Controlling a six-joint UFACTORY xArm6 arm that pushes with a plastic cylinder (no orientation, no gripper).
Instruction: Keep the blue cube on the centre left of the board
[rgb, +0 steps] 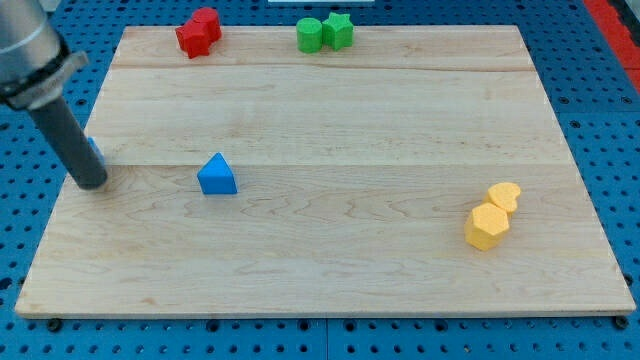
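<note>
A wooden board lies on a blue pegboard. At the view's far left, the dark rod slants down to the board's left edge; the tip rests there. There is no pincer, so no open or closed state applies. A sliver of blue block peeks out behind the rod (shape hidden), at centre left. Right of the tip, apart, sits a blue triangular block. Along the top edge: two touching red blocks, then two touching green blocks. At lower right, two touching yellow blocks.
</note>
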